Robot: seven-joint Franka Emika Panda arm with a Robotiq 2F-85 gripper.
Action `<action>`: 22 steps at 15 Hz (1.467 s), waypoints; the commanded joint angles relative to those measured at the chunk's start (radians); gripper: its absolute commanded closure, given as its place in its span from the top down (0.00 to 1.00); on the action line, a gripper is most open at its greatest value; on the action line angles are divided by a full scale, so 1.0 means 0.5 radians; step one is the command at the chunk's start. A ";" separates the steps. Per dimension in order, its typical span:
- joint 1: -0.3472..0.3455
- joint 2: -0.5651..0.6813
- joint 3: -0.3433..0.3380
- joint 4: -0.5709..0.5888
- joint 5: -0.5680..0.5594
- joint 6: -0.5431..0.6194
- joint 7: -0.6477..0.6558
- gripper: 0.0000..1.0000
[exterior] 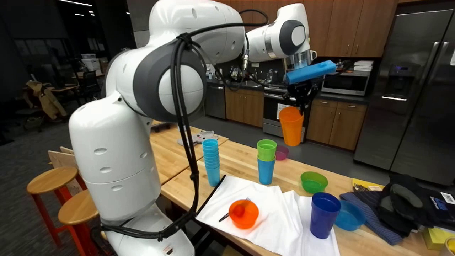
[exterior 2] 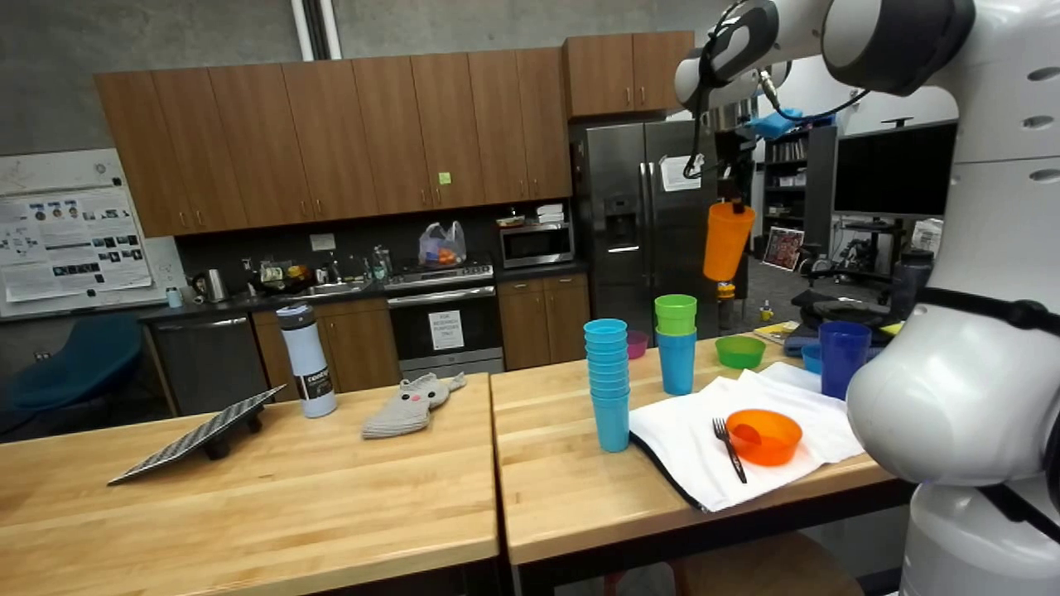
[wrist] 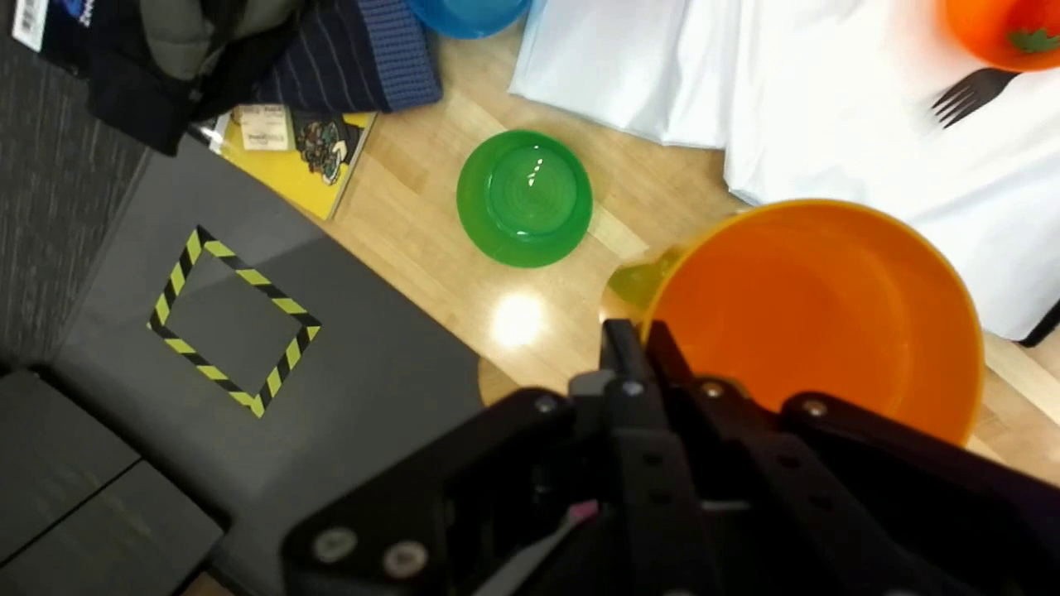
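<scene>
hand (wrist: 638, 329) above orange cup (wrist: 820, 314), astride its rim

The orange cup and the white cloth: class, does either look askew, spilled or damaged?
The orange cup hangs tilted rather than upright, pinched at its rim by the gripper. The white cloth is rumpled near the green bowl, not flat. I see no spill or damage.

Oven-door sign (exterior 2: 446, 329): read "RESEARCH PURPOSES ONLY" in capitals.
Bottle (exterior 2: 306, 356): showed white lettering that began "conti".
Wall poster (exterior 2: 73, 240): bore print too small to read.
Refrigerator paper (exterior 2: 681, 173): carried similarly unreadable print.
</scene>
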 commanded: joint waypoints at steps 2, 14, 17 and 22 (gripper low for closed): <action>-0.040 -0.024 -0.050 -0.218 0.174 0.044 0.069 0.01; -0.103 0.223 -0.066 -0.285 0.417 -0.055 0.025 0.01; -0.114 0.272 -0.060 -0.258 0.431 -0.091 0.027 0.01; -0.081 0.370 -0.008 -0.235 0.347 -0.204 0.036 0.01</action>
